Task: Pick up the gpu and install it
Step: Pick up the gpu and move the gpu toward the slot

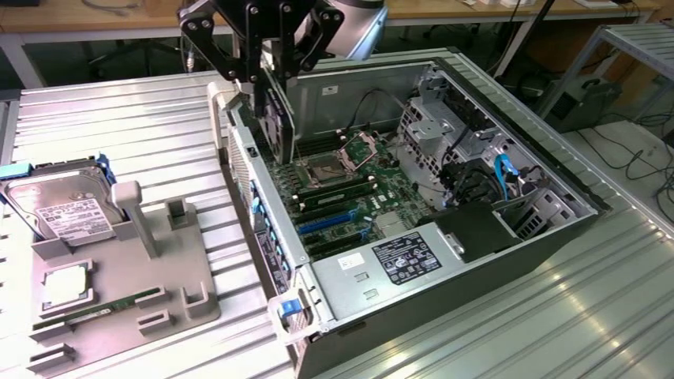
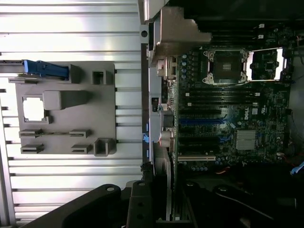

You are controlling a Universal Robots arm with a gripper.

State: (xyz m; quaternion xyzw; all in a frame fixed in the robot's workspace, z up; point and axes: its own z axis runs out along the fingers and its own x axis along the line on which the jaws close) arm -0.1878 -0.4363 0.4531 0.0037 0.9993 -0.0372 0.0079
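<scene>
In the exterior view my gripper (image 1: 263,75) is shut on the gpu (image 1: 276,118), a thin dark card that hangs on edge below the fingers. The card hovers over the open computer case (image 1: 548,237), just inside the case wall on the exterior view's left and above the motherboard (image 1: 348,189). It touches nothing there. The blue expansion slots (image 1: 331,221) lie lower on the board, toward the case's near end. In the wrist view the dark fingers (image 2: 99,209) frame the picture's edge, with the motherboard (image 2: 228,118) and its blue slot (image 2: 202,122) beyond them.
A grey parts tray (image 1: 158,276) lies on the ribbed metal table on the exterior view's left. It carries a silver hard drive (image 1: 69,209), a processor chip (image 1: 65,286) and a green RAM stick (image 1: 100,309). Drive cages and cables (image 1: 474,174) crowd the case's far side.
</scene>
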